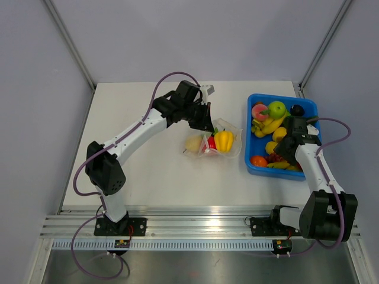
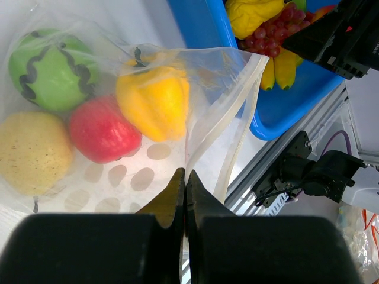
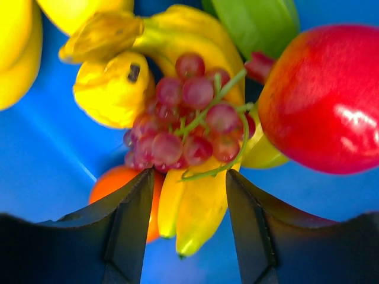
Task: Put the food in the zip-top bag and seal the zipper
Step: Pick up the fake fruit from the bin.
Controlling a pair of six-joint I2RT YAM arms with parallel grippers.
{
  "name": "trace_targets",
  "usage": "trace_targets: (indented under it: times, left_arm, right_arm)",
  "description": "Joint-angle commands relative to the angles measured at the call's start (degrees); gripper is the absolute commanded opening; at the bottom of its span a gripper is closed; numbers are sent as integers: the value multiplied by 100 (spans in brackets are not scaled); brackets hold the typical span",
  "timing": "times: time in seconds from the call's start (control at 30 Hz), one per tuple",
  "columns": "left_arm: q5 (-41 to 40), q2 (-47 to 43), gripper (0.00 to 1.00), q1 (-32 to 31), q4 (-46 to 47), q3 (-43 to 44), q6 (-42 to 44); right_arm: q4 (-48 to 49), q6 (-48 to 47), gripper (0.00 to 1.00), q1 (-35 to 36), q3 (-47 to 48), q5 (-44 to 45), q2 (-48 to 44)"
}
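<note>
Right gripper (image 3: pixel 189 177) jaws spread astride grape bunch (image 3: pixel 189 127) in blue bin (image 3: pixel 47 160) | grapes likely light, hard, glossy, knobbly: grip across the cluster's middle, not the thin stem | left gripper (image 2: pixel 185 177) pressed together, pinching zip-top bag (image 2: pixel 219 77) film beside zipper (image 2: pixel 237 142) | 4 pieces of food (image 2: pixel 154 100) already bagged

Light: bright, even, from overhead.
Glare: white streaks on red fruit (image 3: pixel 331 112).
Shadows: faint on table (image 1: pixel 154 177).
Blur: grapes (image 3: pixel 189 118) soft.
</note>
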Motion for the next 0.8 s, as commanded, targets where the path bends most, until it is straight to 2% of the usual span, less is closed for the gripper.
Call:
trace_targets:
  times: [0.0,0.07,0.2,0.23,0.3,0.33,0.47,0.77]
  left_arm:
    - [18,-232,0,37,134,139,59]
    - [18,-215,0,37,125,166,67]
    - [9,-197,0,37,81,227,59]
    - [9,-188,0,37,72,236,59]
    - [-9,-188,0,37,64,236,67]
    - [-9,-188,0,37,55,236,76]
    - [-35,-171,0,37,63,245,59]
    - [105,66,0,29,81,525,-56]
  right_arm:
    - [323,-106,57,-59,160,453,172]
    - [384,-150,54,-85,160,515,268]
    - [481,-186,39,-112,99,506,331]
    - [499,-203,32,-112,90,497,304]
    - [455,-221,24,-112,133,488,199]
    - [403,-247,15,-112,160,488,147]
    - [165,-344,1,-112,388,392,-301]
    - [-441,-581,0,-112,1266,190,-978]
